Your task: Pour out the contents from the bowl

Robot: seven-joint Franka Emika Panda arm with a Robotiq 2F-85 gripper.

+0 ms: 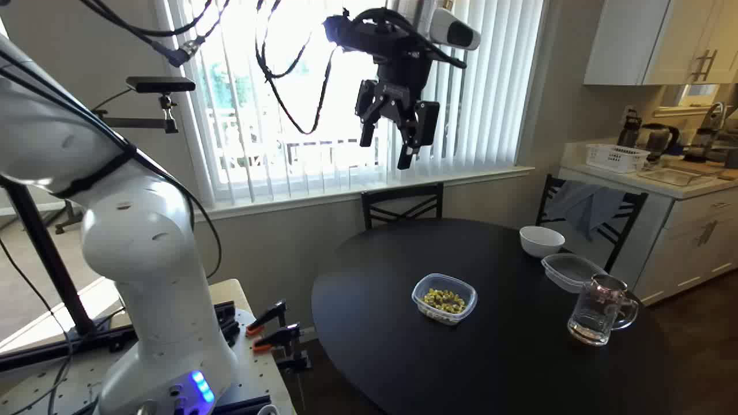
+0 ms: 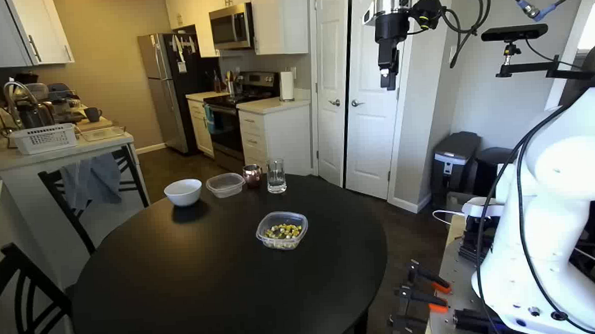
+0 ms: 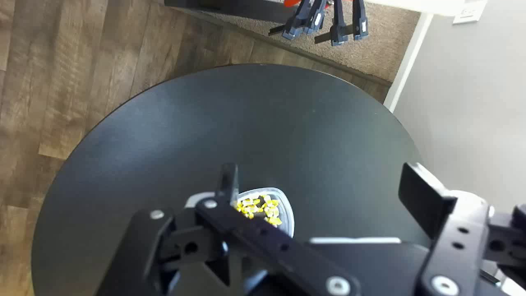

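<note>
Black round table [image 1: 369, 346] beside a bright window [image 1: 259, 150]: pour not yet begun

The fingers [image 3: 420, 201] are spread wide with nothing held between them; the gripper [image 1: 386, 151] is poised high above the table. In the wrist view, part of the bowl [image 3: 287, 213] is hidden behind a finger, so a descent might be misjudged, the rim struck and the contents [image 1: 444, 300] spilled. The thin-looking wall could also be buckled by too hard a squeeze. The bowl is seated upright, mouth upward, well in from the table's cornerless edge. Its outline is nearly square, with rounded corners; no spout is seen and no clear long axis can be told. Along the edge facing the kitchen counter [image 1: 663, 189], a white bowl [image 1: 541, 242], a clear container [image 1: 571, 271] and a glass mug [image 1: 597, 311] are set.
</note>
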